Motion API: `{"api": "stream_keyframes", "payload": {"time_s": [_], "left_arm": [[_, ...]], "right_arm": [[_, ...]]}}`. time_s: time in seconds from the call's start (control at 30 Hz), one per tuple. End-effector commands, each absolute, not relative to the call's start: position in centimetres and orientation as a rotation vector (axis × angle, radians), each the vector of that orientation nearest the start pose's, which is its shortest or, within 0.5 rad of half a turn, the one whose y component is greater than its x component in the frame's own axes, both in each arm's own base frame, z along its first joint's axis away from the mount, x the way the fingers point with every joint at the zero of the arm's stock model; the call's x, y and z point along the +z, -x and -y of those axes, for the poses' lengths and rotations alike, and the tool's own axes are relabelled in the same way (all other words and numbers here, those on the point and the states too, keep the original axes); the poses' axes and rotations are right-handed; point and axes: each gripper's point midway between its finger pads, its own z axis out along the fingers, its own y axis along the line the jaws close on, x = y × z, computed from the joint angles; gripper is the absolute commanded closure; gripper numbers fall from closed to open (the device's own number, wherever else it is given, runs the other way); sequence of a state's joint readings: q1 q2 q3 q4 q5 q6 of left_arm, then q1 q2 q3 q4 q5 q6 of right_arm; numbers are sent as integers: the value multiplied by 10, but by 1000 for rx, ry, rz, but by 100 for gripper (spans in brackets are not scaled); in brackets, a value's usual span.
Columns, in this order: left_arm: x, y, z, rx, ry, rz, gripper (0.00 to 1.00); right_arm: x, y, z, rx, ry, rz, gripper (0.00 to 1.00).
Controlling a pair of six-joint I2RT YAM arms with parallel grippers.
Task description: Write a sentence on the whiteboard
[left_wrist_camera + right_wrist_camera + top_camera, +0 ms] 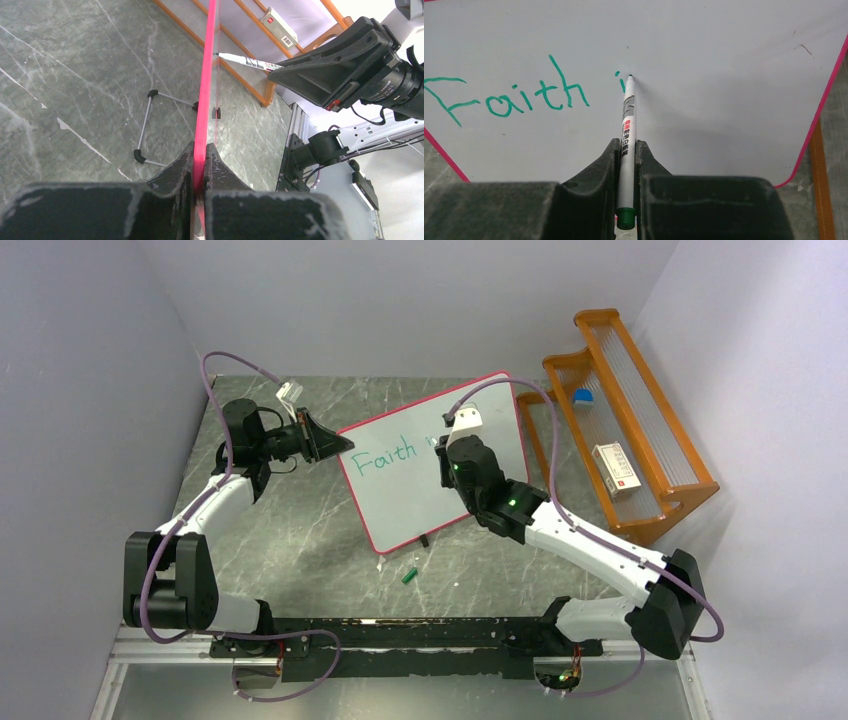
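The whiteboard (420, 480) with its pink-red frame stands tilted on the table's middle, seen edge-on as a pink strip (206, 85) in the left wrist view. My left gripper (335, 443) is shut on its left edge (199, 165). The sentence (509, 97) reads "Faith" in green, followed by a dotted "i" (620, 82). My right gripper (626, 150) is shut on a white marker (627, 130) with a green end. The marker's tip (630, 76) touches the board just right of the "i". In the top view that spot shows just left of the right gripper (458, 445).
An orange wooden rack (625, 430) stands at the back right with a small white box (615, 470) and a blue item (583, 397) on it. A green marker cap (409, 574) lies on the table in front of the board. The board's wire foot (145, 125) rests on the marble top.
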State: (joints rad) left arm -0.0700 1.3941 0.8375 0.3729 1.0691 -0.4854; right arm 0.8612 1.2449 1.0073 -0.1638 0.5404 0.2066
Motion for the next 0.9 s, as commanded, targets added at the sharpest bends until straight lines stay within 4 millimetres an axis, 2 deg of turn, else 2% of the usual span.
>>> {"api": "stream_keyframes", "payload": {"time_s": [0.0,0.6,0.87], "left_arm": [[206,-327,193,-1338,-456,-1876,95],[207,-327,194,-1340,-457,-1875,95],[207,-327,194,-1342,-457,-1875,95]], "right_arm": [[232,-316,-235,184,266,-1909,100],[219,-306,-223,162,272,-1957,100],[219,-307,-226,177,267,-1949,100]]}}
